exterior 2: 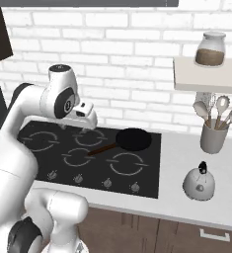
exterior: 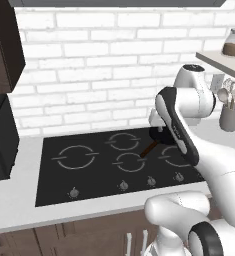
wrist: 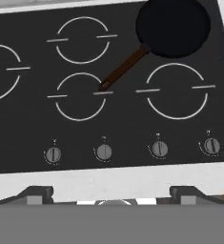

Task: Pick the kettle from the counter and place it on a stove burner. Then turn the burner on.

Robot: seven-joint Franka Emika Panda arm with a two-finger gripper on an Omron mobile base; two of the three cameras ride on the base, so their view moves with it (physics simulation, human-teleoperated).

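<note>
The kettle (exterior 2: 199, 183) sits on the pale worktop (exterior 2: 186, 210) to the right of the stove (exterior 2: 58, 148), well apart from the arm, its small dark knob pointing up. Just behind it stands a grey cup of utensils (exterior 2: 213, 136), and above that a shelf (exterior 2: 209, 74) carries a glass jar (exterior 2: 210, 49) of something brown.

The claw (wrist: 111, 193) hangs over the front of the stove with nothing between its fingers; the two dark tips stand wide apart in the hand view, so it is open. Below it runs the row of silver knobs (wrist: 104, 152) along the stove's front edge.

A black frying pan (exterior 2: 133, 140) rests at the back right of the stove, its brown handle reaching forward and left towards a smaller ring. The wide burner (exterior 2: 127, 164) at the front right lies bare, just in front of the pan, between the pan and the knobs.
</note>
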